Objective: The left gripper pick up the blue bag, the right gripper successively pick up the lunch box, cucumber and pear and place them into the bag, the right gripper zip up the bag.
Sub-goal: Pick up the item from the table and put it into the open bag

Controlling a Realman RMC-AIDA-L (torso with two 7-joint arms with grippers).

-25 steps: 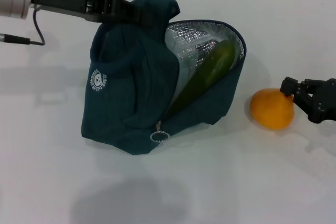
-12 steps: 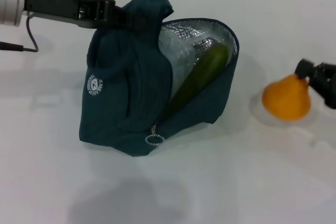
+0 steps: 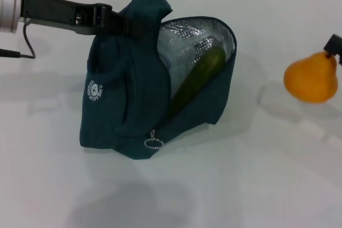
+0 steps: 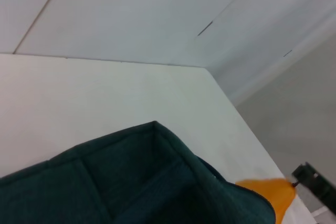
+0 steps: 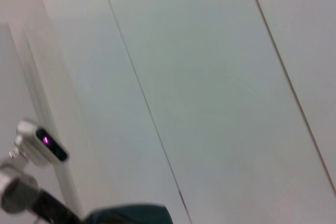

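Pear step in hand, cucumber (image 3: 195,78) already in. Left gripper (image 3: 125,21), at ten o'clock, jaws clamped on the bag (image 3: 128,105), holding the foil-lined mouth open toward three o'clock. Lunch box partly visible in the bag. Pear (image 3: 311,77) hanging above the tabletop (image 3: 256,185) at three o'clock, well apart from the bag, stem end against the right gripper (image 3: 334,45), barely in view; jaws apparently clamped on the pear. Next: carry toward nine o'clock, over the mouth, lower beside the cucumber, release. Zipping left.
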